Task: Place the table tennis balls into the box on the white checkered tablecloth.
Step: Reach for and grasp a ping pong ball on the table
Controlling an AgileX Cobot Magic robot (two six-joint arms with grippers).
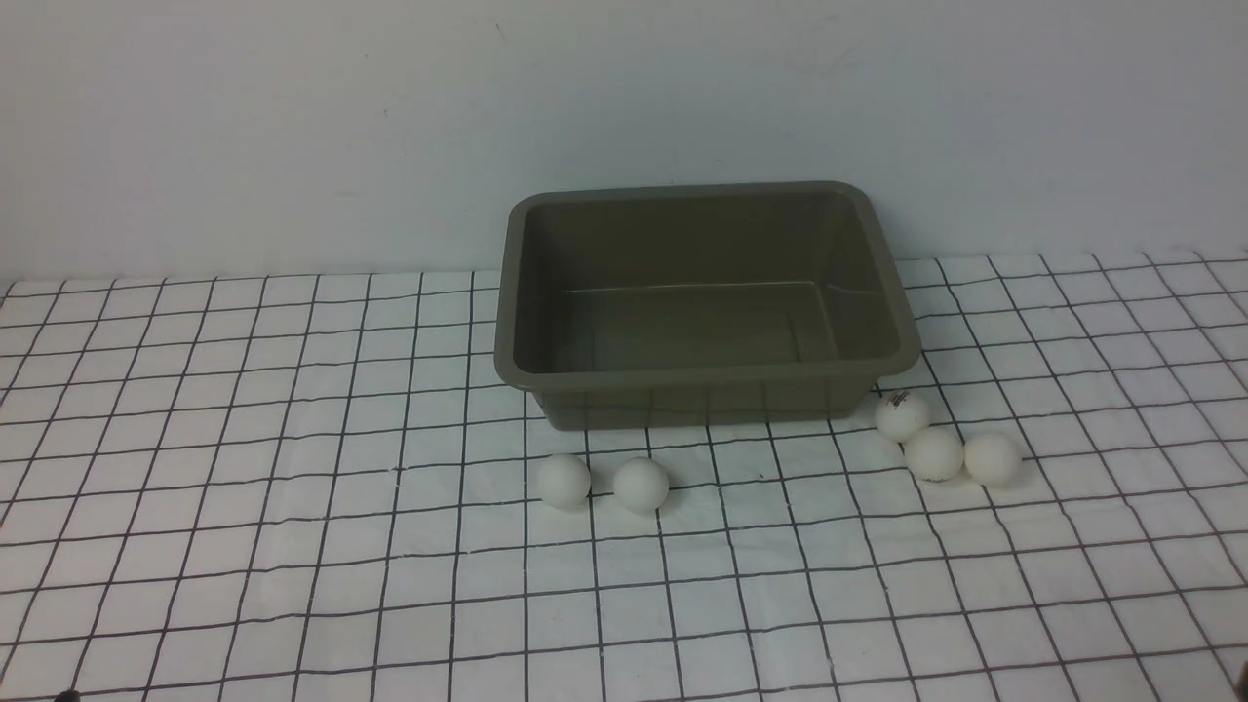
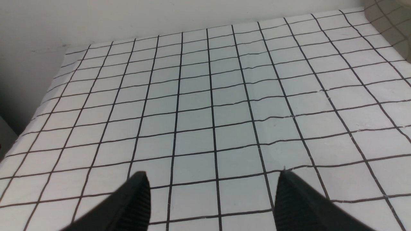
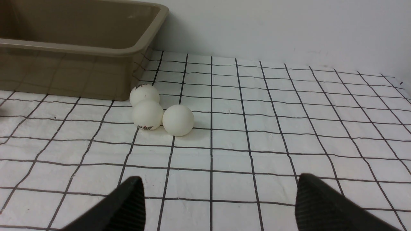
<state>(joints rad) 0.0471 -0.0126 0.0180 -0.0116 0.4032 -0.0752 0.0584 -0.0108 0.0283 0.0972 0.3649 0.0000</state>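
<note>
I am watching the olive-grey box [image 1: 702,405] sitting on the white checkered tablecloth [image 1: 244,507], close to the back wall [image 1: 292,127]. A pair of table tennis balls [image 1: 565,481] is lying slightly apart just in front of the box's left half. A trio of table tennis balls [image 1: 933,453] is clustering, touching one another, off its front right corner. My left gripper [image 2: 212,179] is hanging over bare cloth with its jaws spread wide. My right gripper [image 3: 219,179] is facing the trio, its jaws equally wide apart.

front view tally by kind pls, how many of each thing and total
table tennis balls: 5
olive-grey box: 1
white checkered tablecloth: 1
total: 7
</note>
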